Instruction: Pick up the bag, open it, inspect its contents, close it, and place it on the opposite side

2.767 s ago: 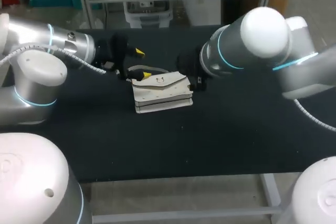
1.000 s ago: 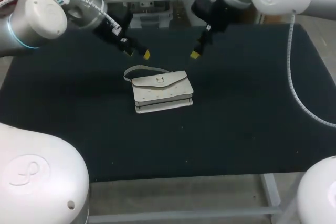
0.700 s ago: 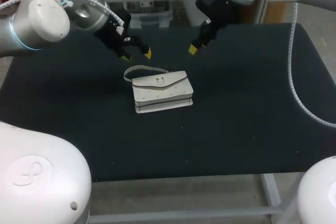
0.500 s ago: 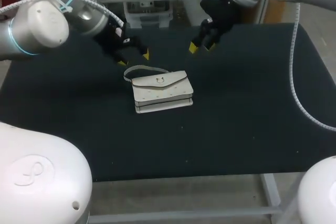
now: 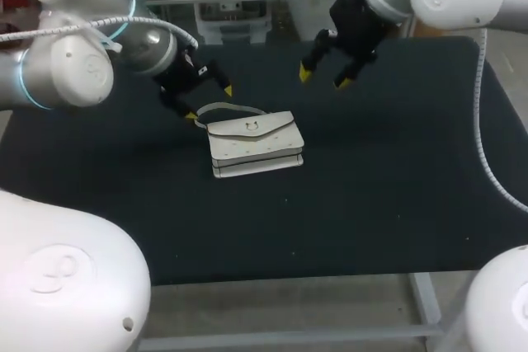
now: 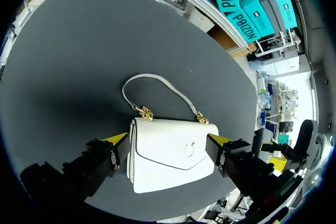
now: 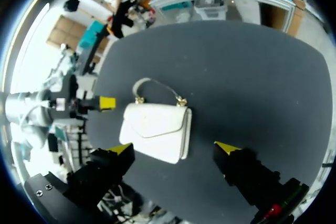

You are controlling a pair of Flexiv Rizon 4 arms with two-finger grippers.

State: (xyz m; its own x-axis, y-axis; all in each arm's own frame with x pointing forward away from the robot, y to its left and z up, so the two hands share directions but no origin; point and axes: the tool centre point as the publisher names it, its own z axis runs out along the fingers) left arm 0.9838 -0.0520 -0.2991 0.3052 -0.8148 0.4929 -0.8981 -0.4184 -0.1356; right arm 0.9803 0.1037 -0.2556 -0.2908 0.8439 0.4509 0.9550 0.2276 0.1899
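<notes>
While the white bag [image 5: 254,144] lies flat and closed on the black table [image 5: 371,204], a little left of centre with its flap [image 5: 279,131] uppermost, neither arm has hold of it.

Left gripper [image 5: 209,102]: fingers spread wide and empty, hanging just over the thin handle [image 5: 224,107]. The handle lies in a loose loop on the table at the bag's far edge. The left wrist view shows the bag body lined up between the two yellow tips, with no contact on either side.

Right gripper [image 5: 323,78]: likewise spread and empty, raised over the far part of the table, well apart from the bag and off to its right.

Assessment: the step in hand appears to be the pick-up, and it is not yet made.

Recommendations:
- The handle looks slack and thin. A pinch on it alone would probably let the bag swing and twist, so a grasp across the body's short sides seems the sounder choice.
- Descend squarely, keeping the bag centred between the tips, so that one finger does not land first and push it along the table.
- Close low on the side walls, beneath the flap, leaving the flap and its gold clasp [image 5: 252,127] free for the right arm to open.
- Keep the fingers off the handle's loop on the way down, as a snag there would likely drag the bag.
- Lift only enough to clear the surface, then bring the right gripper in from the flap's open edge
</notes>
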